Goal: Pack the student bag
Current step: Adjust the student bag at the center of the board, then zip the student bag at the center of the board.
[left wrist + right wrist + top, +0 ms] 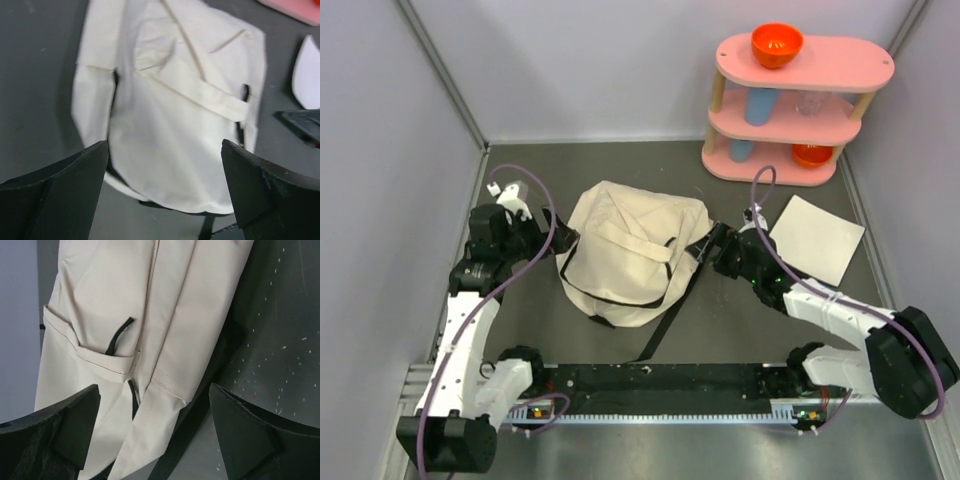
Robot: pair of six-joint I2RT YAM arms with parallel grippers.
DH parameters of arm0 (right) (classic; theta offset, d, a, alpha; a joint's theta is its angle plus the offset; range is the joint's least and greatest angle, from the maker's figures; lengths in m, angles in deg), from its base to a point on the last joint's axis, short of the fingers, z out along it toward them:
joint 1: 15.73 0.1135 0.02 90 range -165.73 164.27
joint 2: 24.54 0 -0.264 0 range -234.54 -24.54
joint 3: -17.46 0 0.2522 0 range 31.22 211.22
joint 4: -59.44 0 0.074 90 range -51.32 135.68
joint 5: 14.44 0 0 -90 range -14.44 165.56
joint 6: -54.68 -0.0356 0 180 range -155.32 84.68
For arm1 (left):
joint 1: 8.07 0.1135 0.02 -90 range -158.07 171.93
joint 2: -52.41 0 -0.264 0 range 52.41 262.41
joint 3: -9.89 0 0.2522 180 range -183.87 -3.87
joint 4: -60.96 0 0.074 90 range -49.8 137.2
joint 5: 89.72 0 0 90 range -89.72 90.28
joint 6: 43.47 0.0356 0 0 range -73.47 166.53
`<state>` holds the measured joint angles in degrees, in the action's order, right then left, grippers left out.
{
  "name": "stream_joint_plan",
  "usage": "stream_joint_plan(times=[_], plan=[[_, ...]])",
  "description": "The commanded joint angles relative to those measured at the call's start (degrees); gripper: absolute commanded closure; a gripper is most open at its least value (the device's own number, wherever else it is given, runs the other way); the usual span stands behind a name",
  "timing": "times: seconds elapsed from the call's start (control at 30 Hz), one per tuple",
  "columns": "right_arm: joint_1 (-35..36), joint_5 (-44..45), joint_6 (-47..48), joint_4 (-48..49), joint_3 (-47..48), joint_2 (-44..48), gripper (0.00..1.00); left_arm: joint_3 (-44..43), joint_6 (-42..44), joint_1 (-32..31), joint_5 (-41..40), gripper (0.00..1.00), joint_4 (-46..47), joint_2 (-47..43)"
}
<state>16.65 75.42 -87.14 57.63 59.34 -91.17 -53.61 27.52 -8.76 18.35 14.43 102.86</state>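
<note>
The beige canvas student bag (632,254) lies flat in the middle of the dark table, with black straps trailing toward the near edge. My left gripper (556,236) is open at the bag's left edge; in the left wrist view its jaws stand wide apart with the bag (175,110) between and beyond them. My right gripper (708,246) is open at the bag's right edge; in the right wrist view the bag's flap and a beige strap (145,430) lie between the spread jaws, with nothing gripped.
A white sheet of paper (817,239) lies right of the bag, behind the right arm. A pink three-tier shelf (798,97) stands at the back right with an orange bowl (777,44) on top and blue cups and another orange bowl below. Grey walls close in left and right.
</note>
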Motion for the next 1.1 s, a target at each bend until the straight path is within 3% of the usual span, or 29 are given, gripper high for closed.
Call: stream_joint_plan(times=[0.0, 0.23, 0.43, 0.73, 1.07], plan=[[-0.2, 0.3, 0.4, -1.1, 2.2, -2.1, 0.11, -4.0, -5.4, -3.8, 11.4, 0.01, 7.1, 0.9], [-3.1, 1.1, -1.1, -3.1, 4.4, -4.9, 0.1, -6.9, -10.5, -28.7, -5.6, 0.02, 6.9, 8.2], [-5.2, 2.6, -1.0, -5.8, 6.7, -5.6, 0.09, -7.6, -15.3, -41.4, -15.2, 0.02, 10.4, 14.5], [-6.4, 2.5, -0.8, -5.8, 5.9, -5.1, 0.09, -10.1, -20.2, -48.0, -19.7, 0.13, 16.6, 28.5], [-7.0, 1.5, -0.7, -5.9, 4.2, -2.5, 0.09, -18.6, -23.1, -48.6, -19.6, 0.31, 12.7, 43.0]])
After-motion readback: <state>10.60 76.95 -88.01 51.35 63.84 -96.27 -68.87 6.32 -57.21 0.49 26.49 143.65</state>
